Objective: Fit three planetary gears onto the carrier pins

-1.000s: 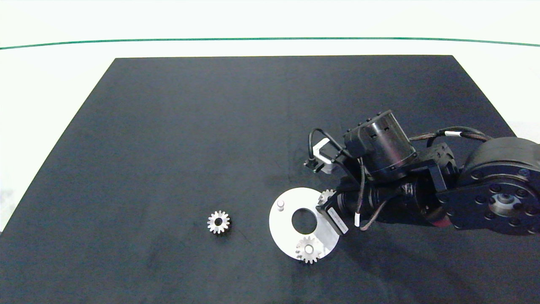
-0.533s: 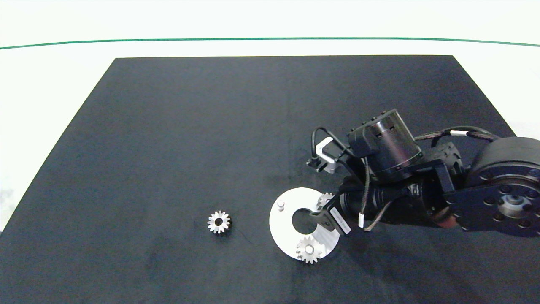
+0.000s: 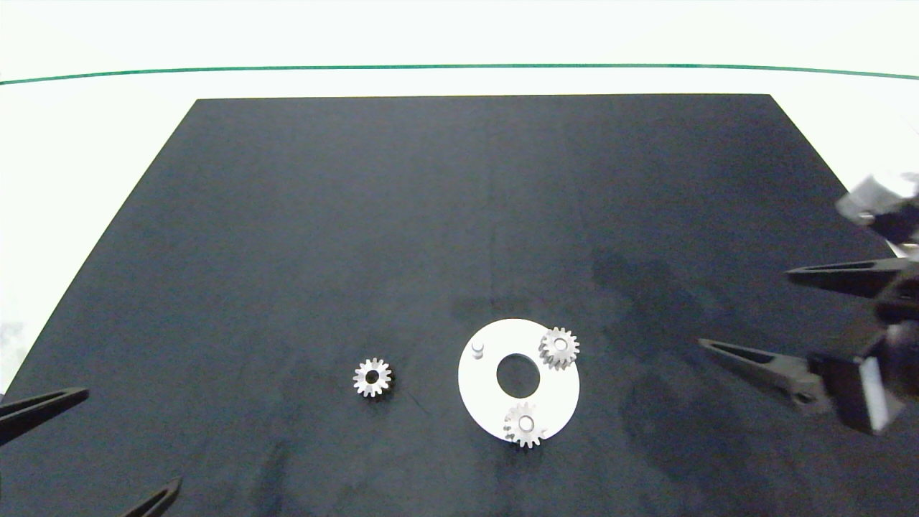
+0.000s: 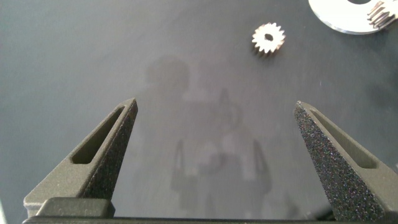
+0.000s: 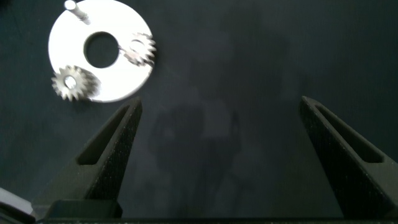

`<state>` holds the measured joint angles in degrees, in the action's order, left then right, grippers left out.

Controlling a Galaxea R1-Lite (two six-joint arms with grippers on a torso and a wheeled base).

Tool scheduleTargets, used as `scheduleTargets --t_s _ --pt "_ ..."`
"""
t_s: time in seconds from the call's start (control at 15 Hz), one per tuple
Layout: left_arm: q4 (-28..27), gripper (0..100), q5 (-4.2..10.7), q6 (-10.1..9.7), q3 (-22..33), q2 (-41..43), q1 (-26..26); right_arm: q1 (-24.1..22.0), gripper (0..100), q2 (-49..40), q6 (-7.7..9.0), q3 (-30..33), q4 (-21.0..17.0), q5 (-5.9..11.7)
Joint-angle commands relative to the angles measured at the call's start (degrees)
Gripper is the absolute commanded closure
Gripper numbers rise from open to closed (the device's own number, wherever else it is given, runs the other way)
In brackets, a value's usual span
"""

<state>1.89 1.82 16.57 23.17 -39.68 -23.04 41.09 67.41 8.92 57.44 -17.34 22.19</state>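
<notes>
A white disc (image 3: 481, 388) with a large centre hole lies on the black mat, also seen in the right wrist view (image 5: 121, 81). Two silver gears sit on its pins: one at the far right rim (image 3: 558, 348) (image 5: 140, 48), one at the near rim (image 3: 525, 424) (image 5: 73, 83). One pin (image 3: 477, 349) (image 5: 71, 5) stands bare on the disc's left side. A third gear (image 3: 372, 378) (image 4: 268, 38) lies loose on the mat left of the disc. My right gripper (image 3: 747, 312) is open at the right edge, well clear of the disc. My left gripper (image 3: 93, 445) is open at the near left corner.
The black mat (image 3: 359, 215) covers most of the white table (image 3: 86, 143). A green line (image 3: 459, 67) runs across the table beyond the mat's far edge.
The right gripper has let go of the gear on the disc's far right pin and pulled back to the right edge. The left gripper's fingers have come into view at the near left.
</notes>
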Motion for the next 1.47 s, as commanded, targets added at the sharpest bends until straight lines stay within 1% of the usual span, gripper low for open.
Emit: scheduleTargets --t_s 0.07,0.13,0.2,0.27,0.33,0.4,0.53,0.6,0.73,1.0,1.13,1.2,1.33,1.47 --pt "23.5 0 0.56 3.91 -6.5 -27.3 -4.0 -0.9 0 -17.8 2.24 -3.2 -5.1 2.42" --pt "25.4 0 0.73 3.91 -6.7 -31.1 -4.1 -2.0 0 -19.0 2.59 -3.4 -5.3 2.51" --pt "26.2 0 0.73 3.74 -6.8 -32.7 -4.5 -3.0 0 -19.7 3.29 -3.6 -5.3 2.51" --pt "26.1 0 2.05 3.65 -6.7 -32.6 -5.0 -3.5 0 -19.9 3.47 -3.9 -5.3 2.42" --pt "26.0 0 4.42 3.65 -6.3 -33.1 -6.8 -3.5 0 -19.8 3.47 -4.4 -5.3 2.33" --pt "25.9 0 5.57 3.56 -5.9 -33.5 -7.8 -3.5 0 -19.5 3.47 -4.7 -5.1 2.25" --pt "25.7 0 5.65 3.65 -5.7 -35.2 -8.0 -3.5 0 -19.2 3.47 -4.7 -4.8 2.16" --pt "25.0 0 5.74 3.56 -4.9 -35.9 -9.7 -3.5 0 -19.1 3.47 -4.6 -4.7 2.16" --pt "21.6 0 5.92 3.56 -1.7 -36.9 -10.0 -3.5 0 -19.1 3.47 -4.8 -4.8 2.16" --pt "16.7 0 5.92 3.47 4.2 -37.5 -10.0 -3.5 0 -19.2 3.47 -4.8 -4.9 2.16" --pt "16.6 0 5.92 3.3 5.0 -37.8 -10.1 -3.5 0 -19.0 3.47 -4.8 -4.8 2.16" --pt "16.8 0 5.92 3.21 5.1 -39.5 -10.1 -3.5 0 -19.0 3.47 -4.8 -4.8 2.16" --pt "17.3 0 5.92 2.42 6.0 -41.4 -11.7 -3.5 0 -19.1 3.47 -4.8 -4.8 2.16" --pt "17.4 0 5.92 2.07 7.2 -43.1 -12.6 -3.5 0 -19.1 3.47 -4.8 -4.8 2.16"
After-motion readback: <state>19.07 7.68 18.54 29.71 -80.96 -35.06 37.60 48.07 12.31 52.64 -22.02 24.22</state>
